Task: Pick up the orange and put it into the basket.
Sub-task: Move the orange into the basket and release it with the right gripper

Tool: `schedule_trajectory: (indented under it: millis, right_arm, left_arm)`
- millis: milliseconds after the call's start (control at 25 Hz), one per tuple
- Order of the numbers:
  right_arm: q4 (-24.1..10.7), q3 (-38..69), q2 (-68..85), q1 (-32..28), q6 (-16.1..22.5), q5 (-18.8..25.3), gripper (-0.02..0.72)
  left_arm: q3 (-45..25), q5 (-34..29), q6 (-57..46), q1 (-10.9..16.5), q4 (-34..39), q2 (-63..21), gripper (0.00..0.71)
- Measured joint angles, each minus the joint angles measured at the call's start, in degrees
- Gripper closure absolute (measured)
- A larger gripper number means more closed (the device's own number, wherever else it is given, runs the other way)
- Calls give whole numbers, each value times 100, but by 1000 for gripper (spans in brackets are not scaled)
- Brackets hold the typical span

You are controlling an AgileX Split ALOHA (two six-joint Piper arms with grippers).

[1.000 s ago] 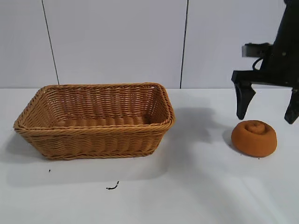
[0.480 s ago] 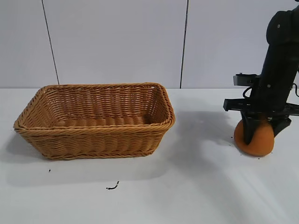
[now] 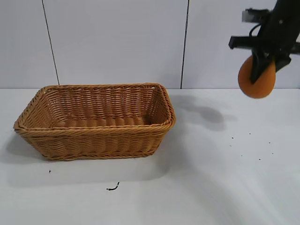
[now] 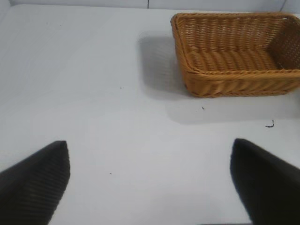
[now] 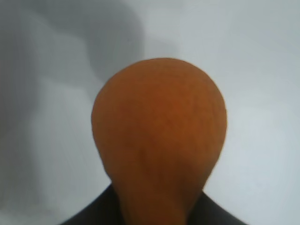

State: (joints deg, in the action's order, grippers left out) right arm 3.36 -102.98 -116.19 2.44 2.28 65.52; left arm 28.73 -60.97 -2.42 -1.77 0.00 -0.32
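The orange (image 3: 257, 80) hangs high above the table at the right, squeezed narrow between the fingers of my right gripper (image 3: 262, 65), which is shut on it. In the right wrist view the orange (image 5: 159, 131) fills the middle, pinched at its near end between the dark fingers. The woven wicker basket (image 3: 96, 136) stands on the table at the left, well apart from the orange; nothing shows inside it. My left gripper (image 4: 150, 180) is open over bare table, with the basket (image 4: 225, 84) farther off in the left wrist view.
A small dark scrap (image 3: 112, 188) lies on the white table in front of the basket. Tiny dark specks (image 3: 248, 145) dot the table at the right, where the orange sat before. A pale panelled wall stands behind.
My right gripper came down around the orange, shut on it and lifted it from the table to high in the air. The basket has not moved.
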Motion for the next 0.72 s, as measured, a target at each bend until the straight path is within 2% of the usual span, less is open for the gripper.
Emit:
schedule_trajectory:
  millis: [160, 360, 520, 720]
  right_arm:
    - [32, -604, 25, 22, 0, 307, 636]
    - [37, -810, 25, 284, 19, 367, 636]
    - [37, -813, 25, 853, 43, 343, 636]
    - [58, -813, 25, 1834, 164, 20, 636]
  left_arm:
    - [0, 0, 0, 0, 0, 0, 44]
    - [0, 0, 0, 0, 0, 0, 44]
    - [0, 0, 0, 0, 0, 0, 44]
    - [0, 0, 0, 0, 0, 0, 44]
